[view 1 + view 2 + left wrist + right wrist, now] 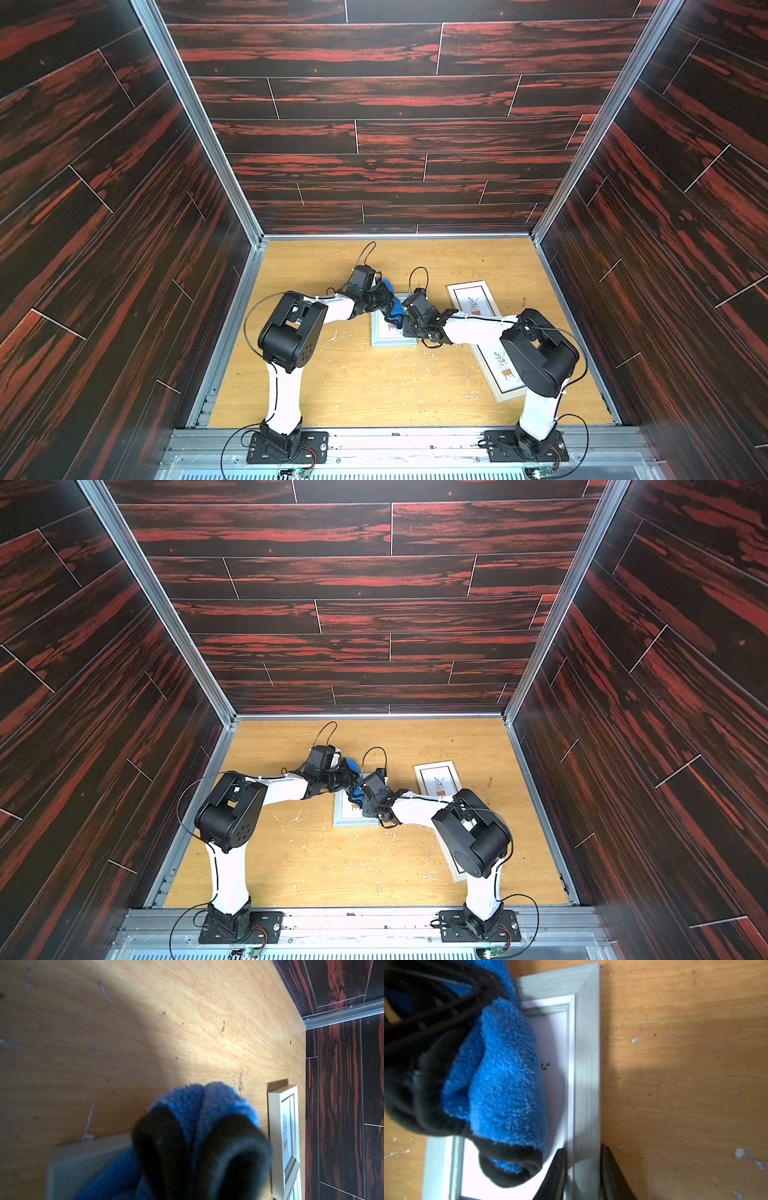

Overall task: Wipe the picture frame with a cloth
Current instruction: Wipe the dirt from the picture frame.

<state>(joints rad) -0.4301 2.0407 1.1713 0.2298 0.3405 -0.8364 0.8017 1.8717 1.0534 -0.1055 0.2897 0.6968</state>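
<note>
A grey picture frame [390, 338] [353, 820] lies flat mid-table. My right gripper [582, 1153] [405, 322] is shut on its side rail [587, 1043], one finger on the glass side and one outside. My left gripper [195, 1124] [384, 297] is shut on the bright blue cloth [506, 1076] [195, 1097]. The cloth, with black edging, hangs bunched from the fingers down onto the frame's glass. A patch of blue cloth [397, 305] [353, 764] shows between the two wrists in both top views. The frame's far end is partly hidden under the cloth and grippers.
A longer pale frame [471, 299] [438, 779] [282, 1136] with plant prints lies to the right, partly under my right arm. Pale flakes and scratches [353, 365] dot the wooden table. Dark panelled walls [124, 291] enclose three sides.
</note>
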